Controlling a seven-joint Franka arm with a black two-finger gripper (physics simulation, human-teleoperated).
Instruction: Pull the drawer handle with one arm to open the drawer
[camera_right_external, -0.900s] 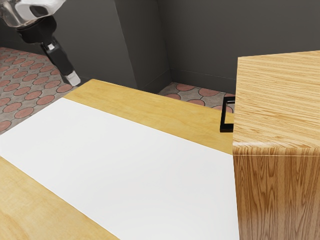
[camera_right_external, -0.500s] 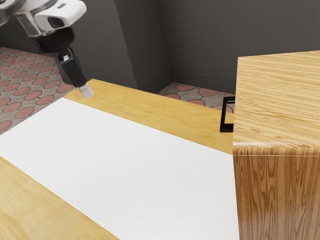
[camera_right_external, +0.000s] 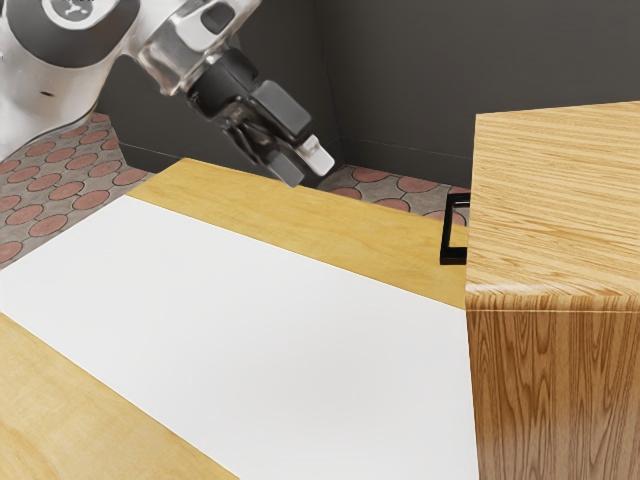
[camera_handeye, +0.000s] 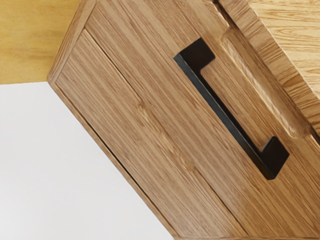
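A light wooden cabinet (camera_right_external: 555, 250) stands on the table at the exterior view's right. Its black bar handle (camera_right_external: 453, 230) sticks out from the face turned toward the arm. In the wrist view the drawer front (camera_handeye: 150, 130) lies ahead of my hand, seen at a slant, with the black handle (camera_handeye: 230, 107) running across it and the drawer shut flush. My gripper (camera_right_external: 303, 164) hangs above the table's far edge, well to the left of the handle, pointing toward it. It is open and holds nothing.
The wooden table (camera_right_external: 330, 225) carries a large white sheet (camera_right_external: 230, 330) across its middle. Patterned floor tiles (camera_right_external: 60, 170) and dark walls (camera_right_external: 400, 70) lie behind. Open room separates my gripper from the cabinet.
My arm has swung from the far upper left toward the right, and the hand has turned from pointing down to pointing at the cabinet. The cabinet and handle have not moved.
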